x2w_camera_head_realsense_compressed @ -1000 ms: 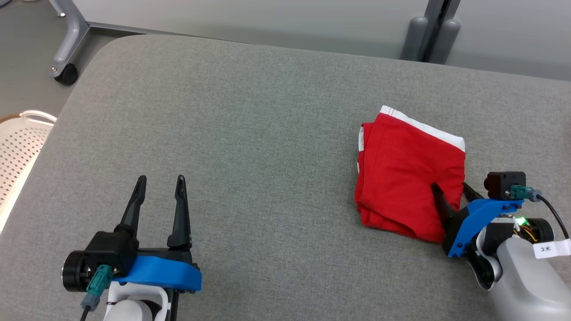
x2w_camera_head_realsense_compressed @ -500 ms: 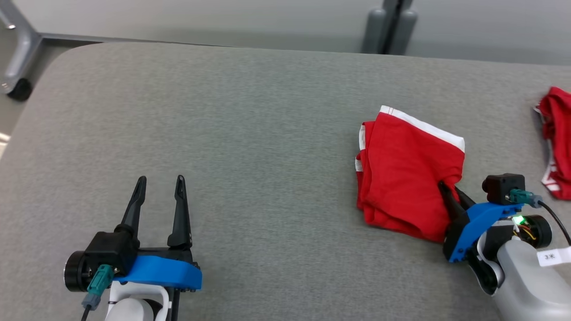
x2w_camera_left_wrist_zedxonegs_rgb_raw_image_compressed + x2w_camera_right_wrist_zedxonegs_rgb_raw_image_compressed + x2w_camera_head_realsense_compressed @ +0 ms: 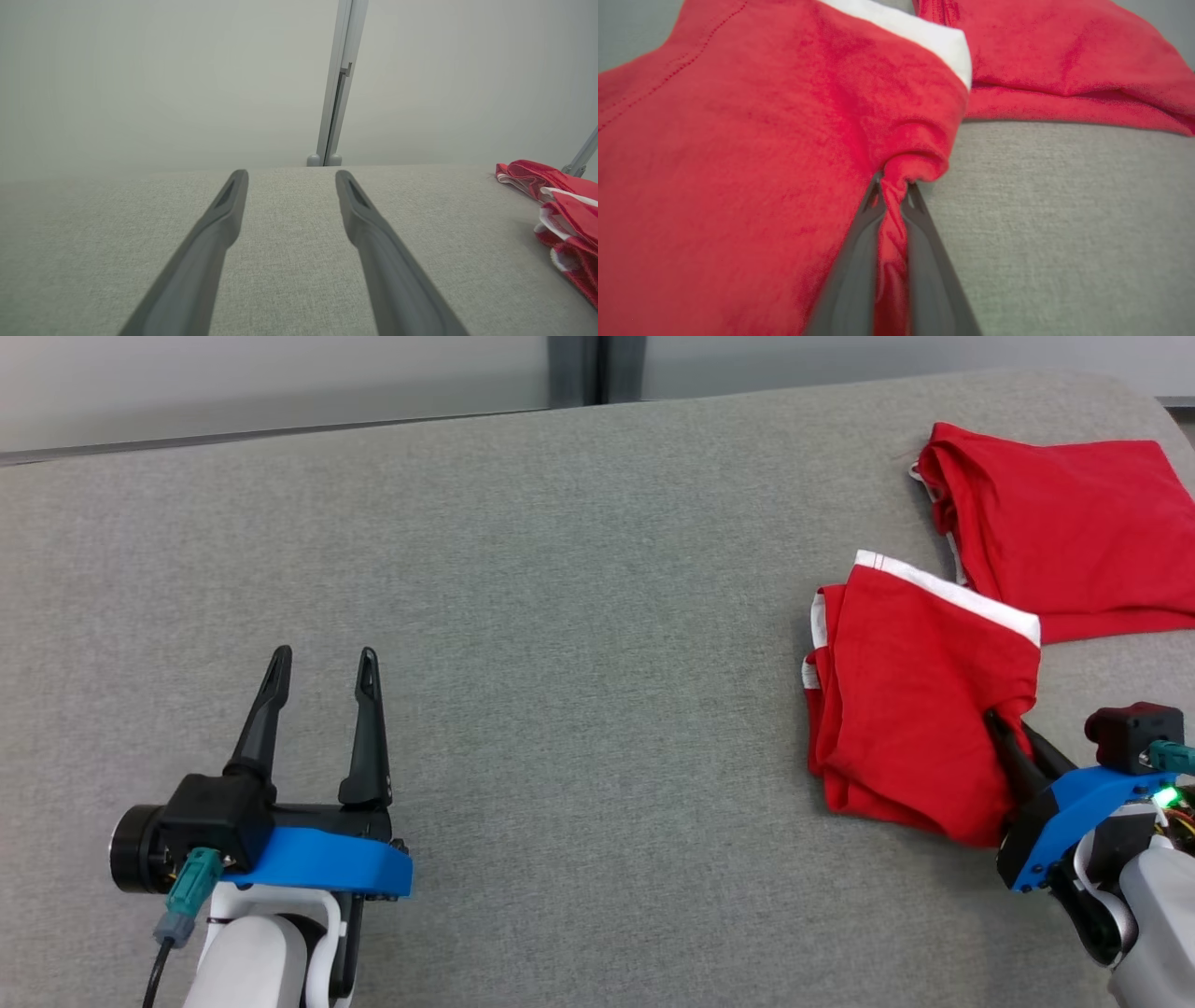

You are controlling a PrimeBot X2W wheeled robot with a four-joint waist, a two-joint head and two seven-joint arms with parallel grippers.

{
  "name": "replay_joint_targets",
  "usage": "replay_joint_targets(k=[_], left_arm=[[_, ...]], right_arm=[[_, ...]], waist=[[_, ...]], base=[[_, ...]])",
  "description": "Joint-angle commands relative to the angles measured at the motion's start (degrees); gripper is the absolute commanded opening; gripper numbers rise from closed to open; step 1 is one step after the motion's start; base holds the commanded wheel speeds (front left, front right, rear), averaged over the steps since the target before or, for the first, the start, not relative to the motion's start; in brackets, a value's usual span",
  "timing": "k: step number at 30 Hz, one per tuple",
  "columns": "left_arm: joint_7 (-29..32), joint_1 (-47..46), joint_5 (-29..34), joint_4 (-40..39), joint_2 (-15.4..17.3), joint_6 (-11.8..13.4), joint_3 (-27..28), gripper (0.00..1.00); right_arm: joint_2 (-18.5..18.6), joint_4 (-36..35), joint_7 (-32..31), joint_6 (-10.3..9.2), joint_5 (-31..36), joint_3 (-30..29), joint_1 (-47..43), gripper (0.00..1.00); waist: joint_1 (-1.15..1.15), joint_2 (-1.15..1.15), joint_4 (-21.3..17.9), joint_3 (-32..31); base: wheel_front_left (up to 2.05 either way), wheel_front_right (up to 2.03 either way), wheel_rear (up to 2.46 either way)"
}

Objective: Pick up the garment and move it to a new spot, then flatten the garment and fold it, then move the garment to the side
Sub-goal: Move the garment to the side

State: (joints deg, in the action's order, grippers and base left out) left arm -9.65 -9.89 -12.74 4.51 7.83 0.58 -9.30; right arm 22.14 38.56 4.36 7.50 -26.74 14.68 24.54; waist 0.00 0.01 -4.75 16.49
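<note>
We see the grey fabric-topped desk spanning the head view. At two o'clock on it lies a second red garment, spread fairly flat, its near edge right at the waistband corner of the red shorts. The shorts sit folded at three o'clock, with the white waistband toward the far side. Our right hand is clenched on a bunched fold at the shorts' five o'clock edge. Our left hand hovers open at eight o'clock, well apart. We judge the shorts light, soft and limp. One pinch may let the layers sag apart, so we would grip through every layer near the edge. We find no legible writing.
</note>
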Motion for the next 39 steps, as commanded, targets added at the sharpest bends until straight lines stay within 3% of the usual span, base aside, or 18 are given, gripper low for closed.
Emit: replay_joint_targets(k=[1,10,18,24,33,39], left_arm=[[0.17,-0.96,0.25,-0.18,0.42,0.18,0.08,1.00],[0.03,-3.80,0.60,0.23,1.00,0.14,-0.42,1.00],[-0.04,-5.25,0.73,-0.57,1.23,0.49,-0.87,1.00],[0.25,-6.54,1.21,-2.25,1.66,0.98,-1.15,1.00],[2.71,-7.78,2.31,-8.92,3.70,1.97,-1.00,1.00],[4.35,-8.49,2.75,-11.79,4.88,2.09,-1.02,1.00]], right_arm=[[0.69,-0.64,-0.12,-0.01,0.11,-0.04,-0.31,0.00],[4.78,-5.34,2.36,-0.01,3.41,2.06,3.32,0.00],[9.23,-7.96,0.41,-0.01,5.71,6.85,14.77,0.00],[14.45,-5.62,-2.13,-0.01,3.91,9.35,22.45,0.00],[27.28,-1.29,-4.54,-0.01,-3.27,12.62,28.69,0.00],[28.69,1.99,-4.33,-0.01,-4.43,14.44,33.09,0.00]], waist=[[0.00,-0.01,-0.79,0.09],[0.00,-0.01,-2.29,1.91],[0.00,-0.01,-0.51,4.72],[0.00,-0.01,0.54,8.27],[0.00,-0.01,-1.73,13.78],[0.00,-0.01,-3.18,16.39]], base=[[0.00,0.00,0.00],[0.00,0.00,0.00],[0.00,0.00,0.00],[0.00,0.00,0.00],[0.00,0.00,0.00],[0.00,0.00,0.00]])
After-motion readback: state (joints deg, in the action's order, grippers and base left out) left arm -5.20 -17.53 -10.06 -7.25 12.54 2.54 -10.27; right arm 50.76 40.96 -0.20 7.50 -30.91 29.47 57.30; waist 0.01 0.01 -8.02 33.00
